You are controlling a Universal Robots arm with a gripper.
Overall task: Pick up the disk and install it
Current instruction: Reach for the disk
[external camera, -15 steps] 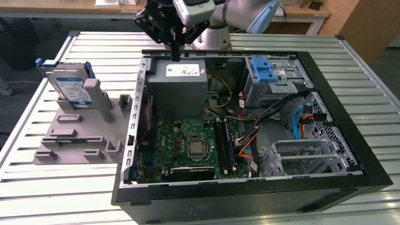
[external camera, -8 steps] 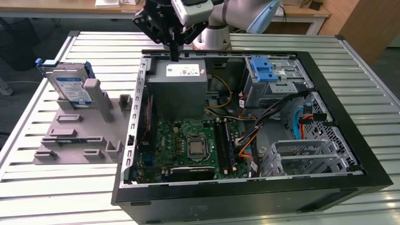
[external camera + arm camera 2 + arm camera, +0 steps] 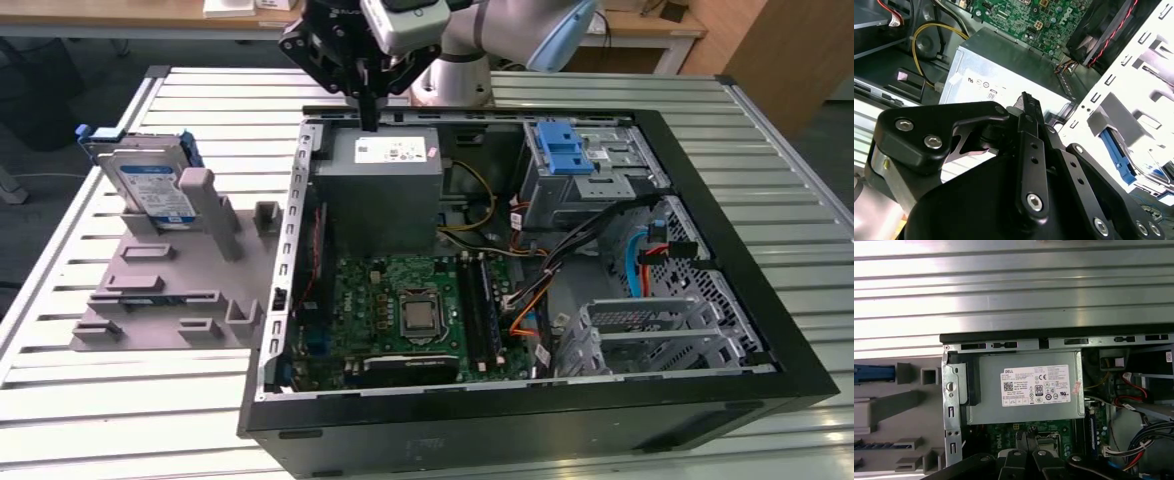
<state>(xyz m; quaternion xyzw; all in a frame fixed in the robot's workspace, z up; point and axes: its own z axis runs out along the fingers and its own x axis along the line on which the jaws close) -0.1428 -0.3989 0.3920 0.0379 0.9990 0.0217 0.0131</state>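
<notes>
The disk (image 3: 144,185) stands upright in a grey holder (image 3: 174,290) on the exterior view's left, outside the computer case. It is silver with a blue-and-white label and a blue bracket. Its blue bracket edge (image 3: 874,374) shows in the first wrist view. My gripper (image 3: 367,122) hangs over the back rim of the open case, above the grey power supply box (image 3: 387,190) and well apart from the disk. Its black fingers are shut together with nothing between them, as both wrist views show (image 3: 1026,434) (image 3: 1025,97).
The open black case (image 3: 747,300) holds a green motherboard (image 3: 414,300), a grey drive cage with a blue latch (image 3: 577,150), a lower metal cage (image 3: 654,330) and loose cables (image 3: 641,250). The slatted metal table (image 3: 107,400) surrounds it.
</notes>
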